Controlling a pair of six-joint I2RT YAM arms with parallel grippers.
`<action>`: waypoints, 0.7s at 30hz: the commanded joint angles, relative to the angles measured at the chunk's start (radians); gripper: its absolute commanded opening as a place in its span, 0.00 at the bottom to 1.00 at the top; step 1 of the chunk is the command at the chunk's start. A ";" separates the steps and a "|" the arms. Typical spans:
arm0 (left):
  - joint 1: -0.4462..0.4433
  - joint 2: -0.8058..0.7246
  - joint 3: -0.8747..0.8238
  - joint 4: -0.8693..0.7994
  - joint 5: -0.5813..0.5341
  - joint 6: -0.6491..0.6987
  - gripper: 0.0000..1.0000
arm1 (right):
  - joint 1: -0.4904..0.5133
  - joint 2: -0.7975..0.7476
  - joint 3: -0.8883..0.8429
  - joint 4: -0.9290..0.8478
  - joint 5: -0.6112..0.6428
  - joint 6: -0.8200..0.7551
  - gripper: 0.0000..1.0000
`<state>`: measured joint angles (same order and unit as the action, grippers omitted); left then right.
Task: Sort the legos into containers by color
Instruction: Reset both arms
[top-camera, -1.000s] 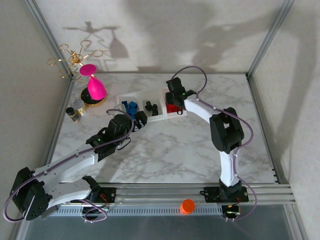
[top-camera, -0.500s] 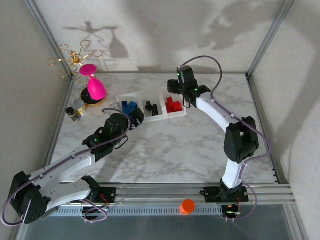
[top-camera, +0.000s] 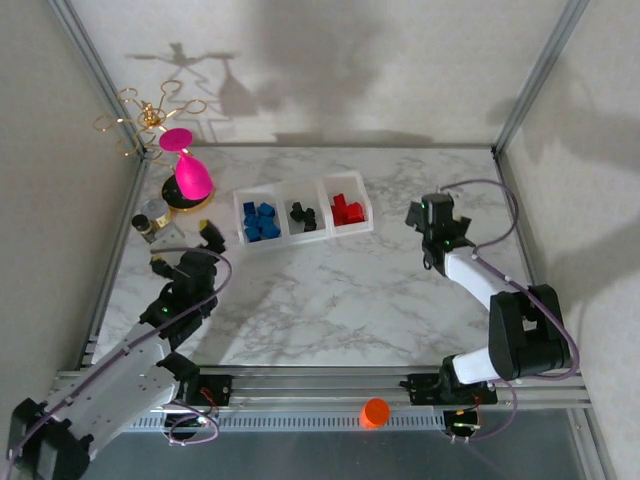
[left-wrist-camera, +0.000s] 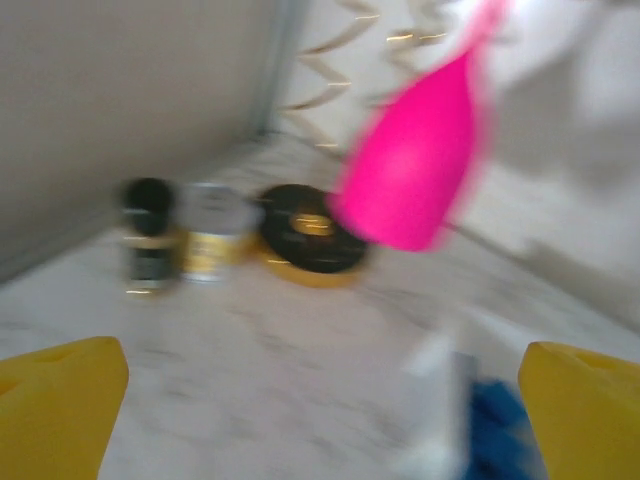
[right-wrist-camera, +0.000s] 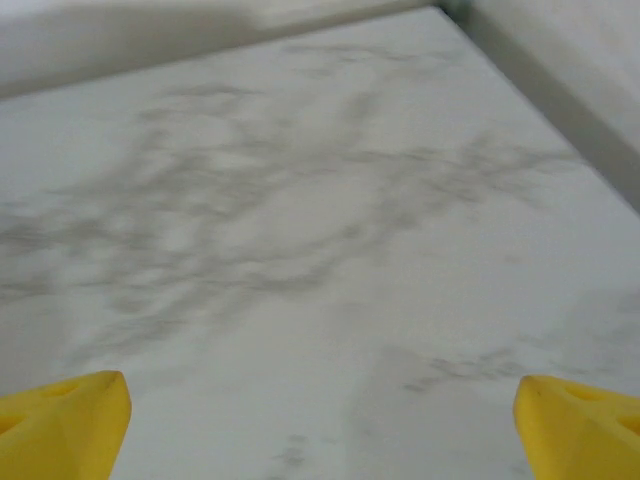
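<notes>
The containers (top-camera: 283, 212), three clear bins in a row, stand at the back middle of the marble table. Blue legos (top-camera: 260, 222) lie in the left bin, black legos (top-camera: 303, 216) in the middle one, red legos (top-camera: 346, 210) in the right one. My left gripper (top-camera: 185, 247) hovers left of the bins, open and empty. The blurred left wrist view has its yellow fingertips (left-wrist-camera: 60, 400) wide apart, with the blue legos (left-wrist-camera: 500, 430) and a bin wall (left-wrist-camera: 440, 400) at lower right. My right gripper (top-camera: 432, 212) is right of the bins, open over bare marble, fingertips (right-wrist-camera: 60, 420) spread.
A pink goblet (top-camera: 190, 172) on a black and gold base, two small jars (top-camera: 150, 225) and a gold wire stand (top-camera: 150, 118) crowd the back left corner. An orange cap (top-camera: 375, 411) sits on the front rail. Frame posts and walls bound the table.
Both arms have pulled away from the bins, the left toward the near left, the right toward the right side. The right gripper has opened wider.
</notes>
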<state>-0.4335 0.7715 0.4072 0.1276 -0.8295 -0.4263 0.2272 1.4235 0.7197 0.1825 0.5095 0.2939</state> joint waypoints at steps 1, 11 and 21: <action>0.142 0.049 -0.120 0.278 -0.043 0.194 1.00 | -0.047 0.032 -0.100 0.318 0.091 -0.058 0.99; 0.366 0.395 -0.306 1.017 0.386 0.283 1.00 | -0.154 0.038 -0.418 0.922 -0.215 -0.255 0.99; 0.350 0.785 -0.226 1.280 0.528 0.332 1.00 | -0.200 0.125 -0.512 1.136 -0.350 -0.253 0.99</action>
<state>-0.0765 1.5021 0.1352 1.2720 -0.3611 -0.1429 0.0322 1.5398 0.1802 1.2160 0.1951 0.0612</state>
